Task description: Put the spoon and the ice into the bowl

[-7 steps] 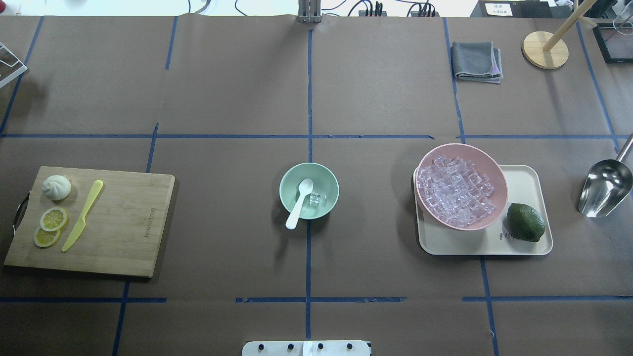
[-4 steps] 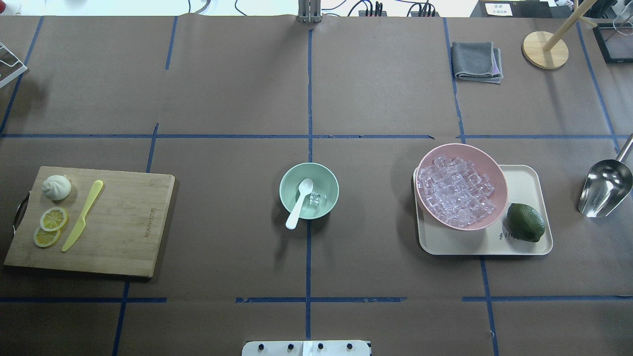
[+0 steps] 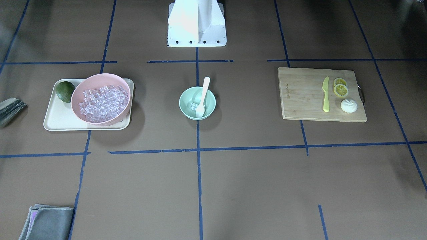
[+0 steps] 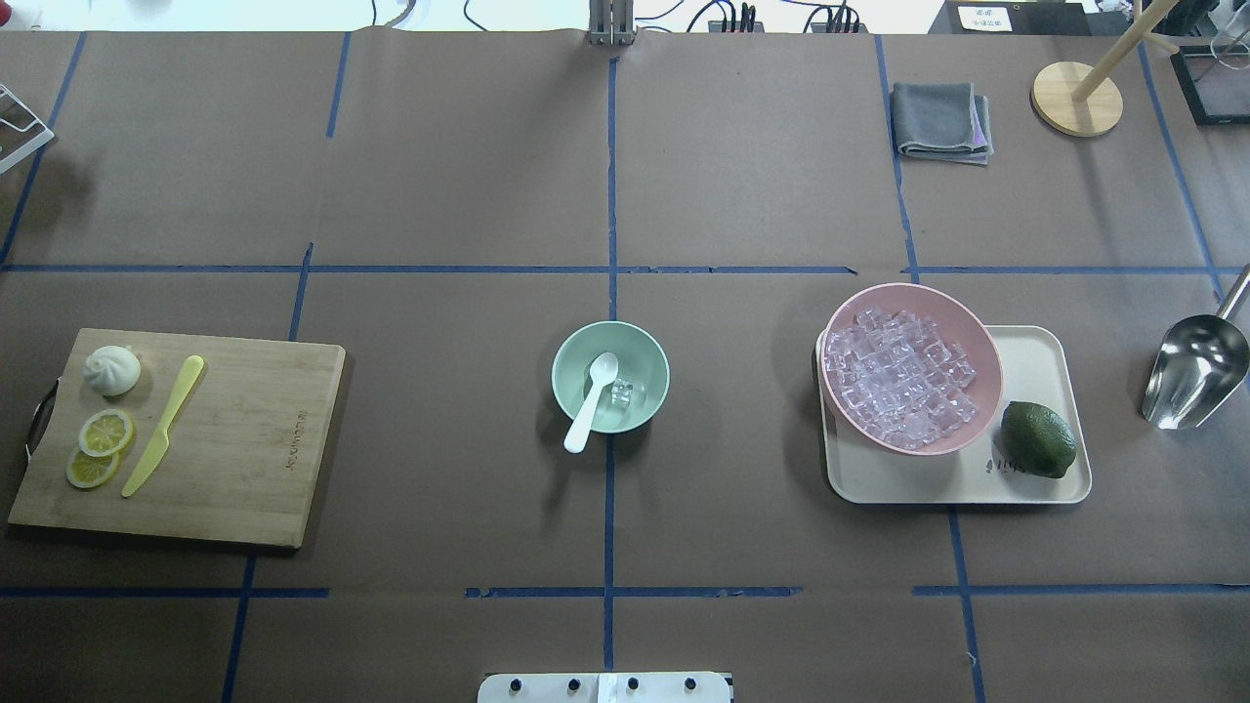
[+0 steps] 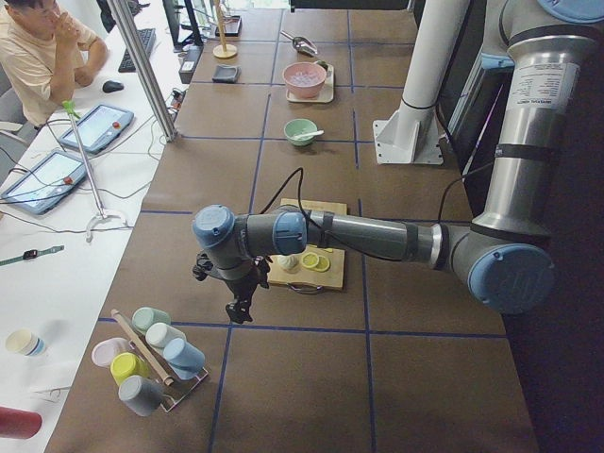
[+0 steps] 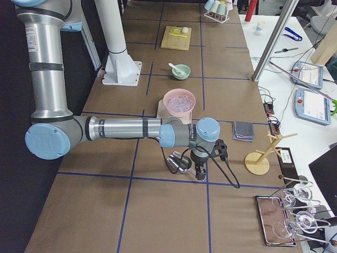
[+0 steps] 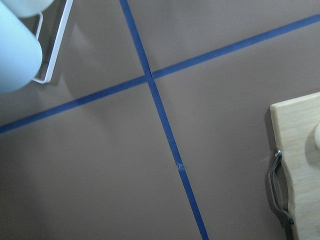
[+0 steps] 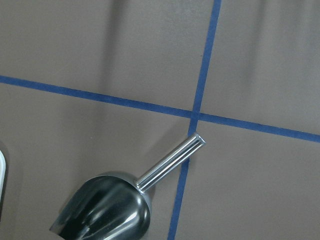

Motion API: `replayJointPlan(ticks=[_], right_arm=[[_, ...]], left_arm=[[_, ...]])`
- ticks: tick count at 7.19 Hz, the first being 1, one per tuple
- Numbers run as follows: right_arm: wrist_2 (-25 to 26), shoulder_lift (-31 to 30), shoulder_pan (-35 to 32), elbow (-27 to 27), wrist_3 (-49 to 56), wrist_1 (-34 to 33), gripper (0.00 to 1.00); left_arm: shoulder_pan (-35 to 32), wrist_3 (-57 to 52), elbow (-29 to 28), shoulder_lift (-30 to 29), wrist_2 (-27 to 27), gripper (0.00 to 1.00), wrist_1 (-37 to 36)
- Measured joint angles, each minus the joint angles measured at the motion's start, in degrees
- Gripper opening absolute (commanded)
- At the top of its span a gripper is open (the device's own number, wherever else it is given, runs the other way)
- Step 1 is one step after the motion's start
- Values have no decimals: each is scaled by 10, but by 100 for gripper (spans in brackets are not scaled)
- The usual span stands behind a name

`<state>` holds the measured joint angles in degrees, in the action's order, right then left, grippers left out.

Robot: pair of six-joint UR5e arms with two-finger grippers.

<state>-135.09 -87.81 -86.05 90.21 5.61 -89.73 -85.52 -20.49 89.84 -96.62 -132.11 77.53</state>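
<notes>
The mint-green bowl [image 4: 646, 363] stands at the table's middle and also shows in the front view [image 3: 186, 100]. The white spoon [image 4: 592, 400] leans in it, scoop inside, handle over the near rim. A few clear ice cubes [image 4: 621, 393] lie in the bowl beside the scoop. Many more ice cubes [image 4: 898, 376] fill the pink bowl [image 4: 984, 342]. My left gripper [image 5: 236, 308] hangs past the cutting board's far end, seen only in the left side view; it is open. My right gripper [image 6: 200, 173] hangs over the metal scoop, seen only in the right side view; it is open.
A cutting board [image 4: 244, 439] on the left holds a yellow-green knife [image 4: 162, 427], lemon slices and a bun. A beige tray [image 4: 1045, 361] holds the pink bowl and an avocado [image 4: 1037, 439]. A metal scoop [image 4: 1193, 371], a grey cloth [image 4: 940, 120], a wooden stand [image 4: 1076, 98] and a cup rack [image 5: 151, 354] stand around.
</notes>
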Motion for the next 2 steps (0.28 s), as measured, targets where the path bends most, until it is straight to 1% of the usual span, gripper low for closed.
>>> replayJointPlan(ticks=[2], right_arm=[[-7,-1,0,2,-1,1,100]], left_arm=[[0,0,-8,-5,0,100,0]])
